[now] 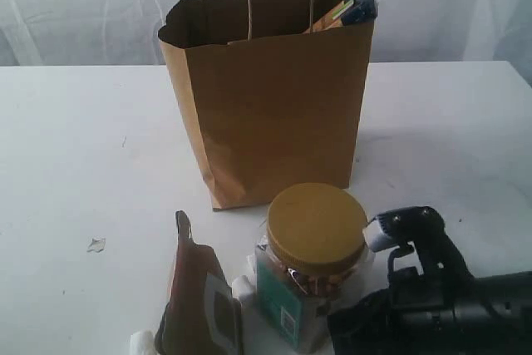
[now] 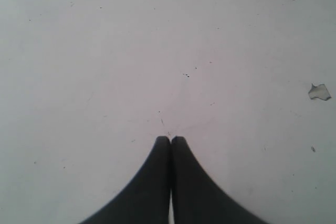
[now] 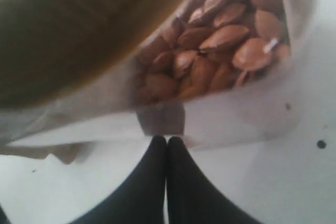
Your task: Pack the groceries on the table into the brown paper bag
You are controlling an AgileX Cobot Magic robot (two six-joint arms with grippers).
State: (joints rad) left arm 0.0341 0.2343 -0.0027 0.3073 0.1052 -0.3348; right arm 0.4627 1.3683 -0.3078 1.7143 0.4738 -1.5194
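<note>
a: only table (image 2: 105,51) ahead of the left fingers (image 2: 155,182), why?
b: they're closed on nothing, idle, i'd say. the brown paper bag (image 1: 274,114) stands upright well beyond the right fingers (image 3: 152,182), with the spaghetti packet (image 1: 357,4) poking out.
a: and the jar?
b: the clear jar (image 3: 226,40) sits just ahead of the right fingers, which are closed too and empty. the pouch (image 1: 199,297) is beside it.

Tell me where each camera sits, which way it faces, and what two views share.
Exterior: off the arms, looking across the table at the brown paper bag; the right arm shows at lower right.
Left wrist: on the left arm, looking down at bare table; the shut left gripper shows.
Right wrist: on the right arm, facing the clear jar; the shut right gripper shows.
Shared: exterior and right wrist both show the clear jar.
</note>
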